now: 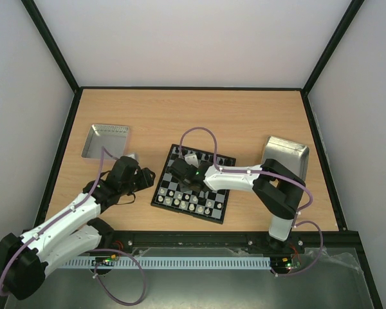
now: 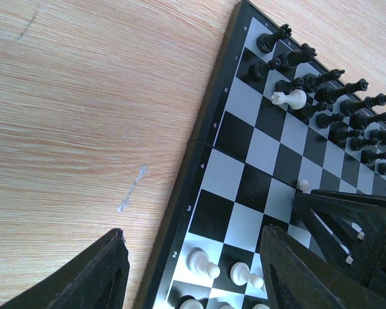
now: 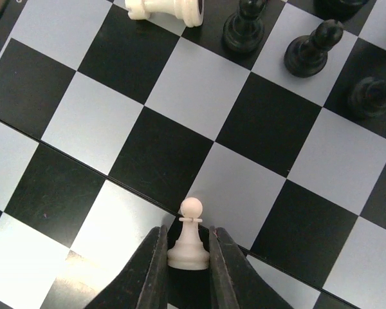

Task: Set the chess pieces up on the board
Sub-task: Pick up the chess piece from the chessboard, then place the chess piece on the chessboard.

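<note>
A shiny metal tray (image 1: 106, 140) lies at the far left of the wooden table (image 1: 244, 122). Just right of it and nearer, the left gripper (image 2: 194, 235) hangs over the table at the left edge of the board (image 2: 241, 174). Its claw is wide and nothing sits between the fingers (image 2: 103, 277).

The board lies slightly turned at the table's middle, between the two arms. White pawns (image 2: 202, 262) stand upright in the rows along its near side. The black pieces (image 2: 347, 103) crowd the two rows along its far side. A white rook (image 2: 289, 98) lies tipped on its side among the black pieces.

The right gripper (image 3: 187, 230) reaches in from the right to the middle of the board. Its claw is narrow, with one finger on each side of a white pawn (image 3: 189, 241) and both against its base. This pawn is on its side, at the edge of a black square, well apart from the other white pieces. Whether it rests on the board or is just lifted cannot be told.

A second metal tray (image 1: 288, 154) lies at the right of the table.
</note>
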`<state>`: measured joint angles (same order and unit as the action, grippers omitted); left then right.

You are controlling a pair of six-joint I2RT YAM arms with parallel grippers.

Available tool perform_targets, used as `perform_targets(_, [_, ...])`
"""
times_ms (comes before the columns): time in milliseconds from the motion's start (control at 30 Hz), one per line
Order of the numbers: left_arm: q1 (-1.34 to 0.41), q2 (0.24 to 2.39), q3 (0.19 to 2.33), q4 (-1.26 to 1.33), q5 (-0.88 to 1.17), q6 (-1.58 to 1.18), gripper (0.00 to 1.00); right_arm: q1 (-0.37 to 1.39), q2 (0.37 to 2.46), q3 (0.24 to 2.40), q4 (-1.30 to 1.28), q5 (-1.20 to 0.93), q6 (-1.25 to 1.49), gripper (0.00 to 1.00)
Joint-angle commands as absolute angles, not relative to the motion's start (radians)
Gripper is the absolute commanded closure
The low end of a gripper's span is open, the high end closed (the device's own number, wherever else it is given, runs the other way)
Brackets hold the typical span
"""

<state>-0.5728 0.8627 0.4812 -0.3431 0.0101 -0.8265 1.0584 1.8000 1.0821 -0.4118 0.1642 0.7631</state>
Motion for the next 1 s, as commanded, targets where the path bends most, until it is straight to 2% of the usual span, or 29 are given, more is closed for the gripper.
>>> perform_targets(0, [-0.567, 0.857, 0.492, -0.348, 0.011, -0.814, 0.41, 1.062, 1.811, 1.075, -0.413, 0.202, 0.763, 0.86])
perform_targets(300, [-0.567, 0.825, 0.535, -0.305, 0.144, -0.803, 0.36, 1.062, 1.629, 0.964, -0.260, 0.205, 0.668, 0.88])
perform_targets(567, [-0.563, 0.816, 0.603, -0.191, 0.414, -0.854, 0.15, 1.062, 1.269, 0.724, 0.116, 0.028, 0.387, 0.87])
perform_targets(667, [-0.561, 0.822, 0.621, -0.141, 0.519, -0.890, 0.11, 1.062, 1.171, 0.659, 0.212, -0.079, 0.306, 0.87])
perform_targets(800, [-0.557, 0.850, 0.627, -0.051, 0.672, -0.952, 0.13, 1.062, 1.091, 0.611, 0.262, -0.142, 0.225, 0.86])
perform_targets(967, [-0.558, 0.884, 0.621, 0.040, 0.803, -1.004, 0.29, 1.062, 1.033, 0.580, 0.280, -0.176, 0.162, 0.86])
